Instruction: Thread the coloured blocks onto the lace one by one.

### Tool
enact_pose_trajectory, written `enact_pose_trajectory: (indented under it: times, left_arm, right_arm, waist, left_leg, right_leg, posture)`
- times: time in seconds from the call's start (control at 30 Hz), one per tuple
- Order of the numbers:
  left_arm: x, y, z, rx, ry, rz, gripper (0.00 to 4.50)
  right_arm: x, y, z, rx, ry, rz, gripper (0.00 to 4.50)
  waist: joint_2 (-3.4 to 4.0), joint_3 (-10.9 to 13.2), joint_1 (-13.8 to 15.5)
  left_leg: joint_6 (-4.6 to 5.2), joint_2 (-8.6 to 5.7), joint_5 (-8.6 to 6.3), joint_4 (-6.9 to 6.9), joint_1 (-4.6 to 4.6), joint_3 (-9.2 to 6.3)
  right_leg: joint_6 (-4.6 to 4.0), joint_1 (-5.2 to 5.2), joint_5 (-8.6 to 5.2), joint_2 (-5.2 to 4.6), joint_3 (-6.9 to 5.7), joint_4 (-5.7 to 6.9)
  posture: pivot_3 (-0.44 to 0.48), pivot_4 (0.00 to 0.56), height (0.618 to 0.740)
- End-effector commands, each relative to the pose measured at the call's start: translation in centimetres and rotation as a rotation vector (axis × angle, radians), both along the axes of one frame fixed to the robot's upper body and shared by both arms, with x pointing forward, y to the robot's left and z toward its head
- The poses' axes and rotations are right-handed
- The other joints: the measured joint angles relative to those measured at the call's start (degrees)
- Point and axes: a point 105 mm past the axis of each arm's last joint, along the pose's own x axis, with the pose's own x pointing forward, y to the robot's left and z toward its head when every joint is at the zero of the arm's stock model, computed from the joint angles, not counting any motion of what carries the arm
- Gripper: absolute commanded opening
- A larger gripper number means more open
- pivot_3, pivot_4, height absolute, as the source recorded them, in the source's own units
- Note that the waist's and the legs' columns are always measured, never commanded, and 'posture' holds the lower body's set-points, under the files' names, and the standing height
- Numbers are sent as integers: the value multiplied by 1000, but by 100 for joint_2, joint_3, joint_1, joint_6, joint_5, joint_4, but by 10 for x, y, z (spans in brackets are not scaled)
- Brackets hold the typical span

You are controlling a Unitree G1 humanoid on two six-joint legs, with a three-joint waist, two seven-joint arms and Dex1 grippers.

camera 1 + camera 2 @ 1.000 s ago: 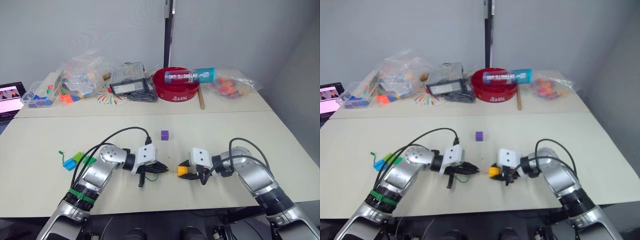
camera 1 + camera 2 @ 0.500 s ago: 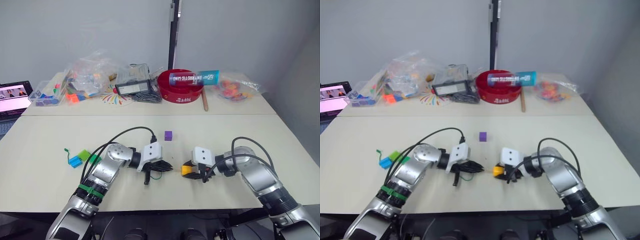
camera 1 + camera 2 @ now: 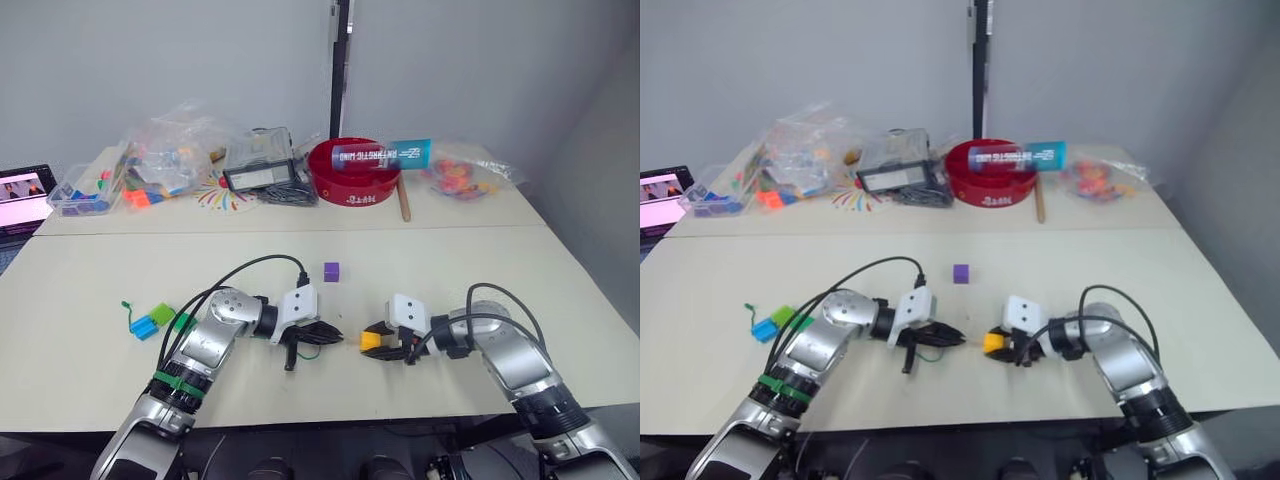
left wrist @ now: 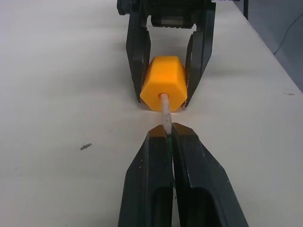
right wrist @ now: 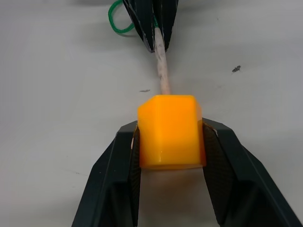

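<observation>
My right gripper (image 5: 169,128) is shut on the orange-yellow block (image 5: 170,130), holding it just above the table near the front edge. Facing it, my left gripper (image 4: 166,130) is shut on the lace (image 4: 165,111), whose pale stiff tip enters the block's hole. A green loop of lace (image 5: 116,21) lies beneath the left gripper. The purple block (image 3: 331,271) sits alone farther back, in the middle of the table. The blue block (image 3: 143,327), light green block (image 3: 162,313) and dark green block (image 3: 184,322) lie together at the left, beside the lace's knotted tail (image 3: 124,305).
On the back table stand a red bowl (image 3: 352,172) with a bottle (image 3: 380,153) across it, plastic bags of toys (image 3: 165,150), a black box (image 3: 258,173) and a wooden stick (image 3: 403,200). A laptop (image 3: 20,195) sits at far left.
The camera has shifted slightly. My left gripper has brought the lace tip rightward, closing the gap to the orange-yellow block; the right gripper keeps hold of the block.
</observation>
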Motion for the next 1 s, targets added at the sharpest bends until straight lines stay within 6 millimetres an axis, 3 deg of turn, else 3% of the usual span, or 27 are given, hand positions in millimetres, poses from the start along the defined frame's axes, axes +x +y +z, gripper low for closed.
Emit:
enact_pose_trajectory:
  times: [0.03,0.5,0.83,0.93,1.0]
  left_arm:
    - [-12,-16,11,-55,-46,-82,0]
    - [-12,-26,7,-39,-53,-85,0]
    - [-9,-8,26,-42,-101,-64,3192]
    - [-9,3,35,-45,-100,-41,3192]
    - [-11,13,30,-20,-71,-27,3192]
  right_arm:
    - [-15,21,-1,56,19,116,1297]
    - [-9,16,-10,-42,22,105,1297]
    - [-7,11,-13,-72,15,87,1297]
    - [-7,9,-12,-80,11,81,1297]
    - [-6,7,-12,-84,11,78,1297]
  waist:
    - [0,0,-44]
    - [0,0,-42]
    - [0,0,-50]
    - [1,0,-87]
    - [1,0,-83]
  left_leg:
    - [0,2,0,-2,0,0]
    - [0,2,0,-2,0,0]
    - [0,3,-1,2,4,0]
    - [0,10,-1,-4,5,1]
    - [0,10,0,-10,12,2]
  right_leg:
    - [0,-1,0,1,0,0]
    - [0,1,0,-1,1,-2]
    - [0,7,0,0,1,-2]
    - [0,0,0,7,7,0]
    - [-1,1,0,7,7,1]
  posture:
    - [0,150,740]
    - [0,150,740]
    - [0,150,740]
    - [0,150,740]
    - [0,150,740]
